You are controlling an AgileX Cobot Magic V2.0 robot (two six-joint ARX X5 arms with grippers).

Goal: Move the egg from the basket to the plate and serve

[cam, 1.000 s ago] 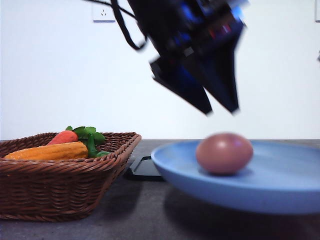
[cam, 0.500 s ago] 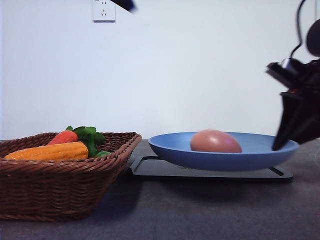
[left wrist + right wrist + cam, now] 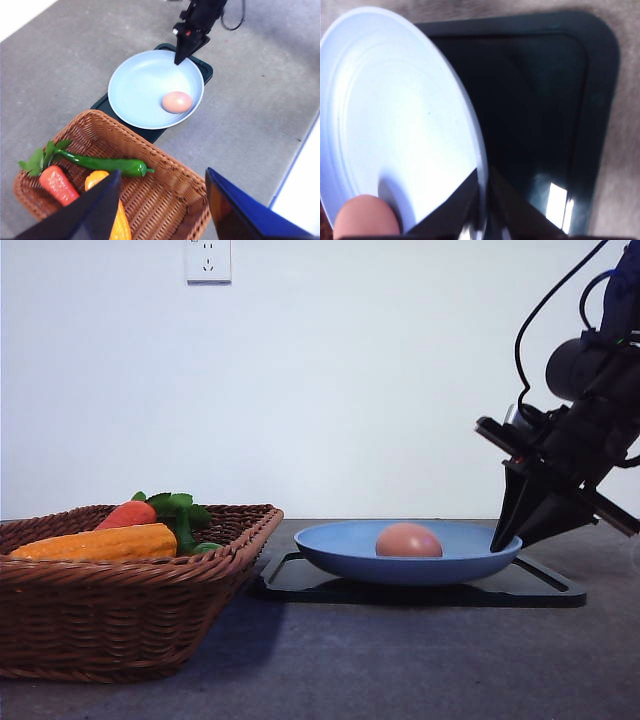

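Observation:
The reddish-brown egg (image 3: pixel 408 540) lies in the light-blue plate (image 3: pixel 340 545), which sits over a black tray. My right gripper (image 3: pixel 504 540) is shut on the plate's right rim; in the right wrist view its fingers (image 3: pixel 465 200) pinch the plate (image 3: pixel 395 110) edge, with the egg (image 3: pixel 365 219) close by. The wicker basket (image 3: pixel 120 620) stands at the left. My left gripper (image 3: pixel 162 215) hangs open high above the basket (image 3: pixel 165 180), empty, looking down on the plate (image 3: pixel 140 90), the egg (image 3: pixel 177 102) and the right gripper (image 3: pixel 181 56).
The basket holds a carrot (image 3: pixel 127 514), a corn cob (image 3: pixel 100 542) and a green pepper (image 3: pixel 105 164). The black tray (image 3: pixel 540 585) lies under the plate, right of the basket. Grey tabletop (image 3: pixel 400 660) spreads in front; a white wall stands behind.
The plate with the egg has moved back from close to the camera and down onto the black tray, with the right gripper on its rim. The left gripper rose out of the front view.

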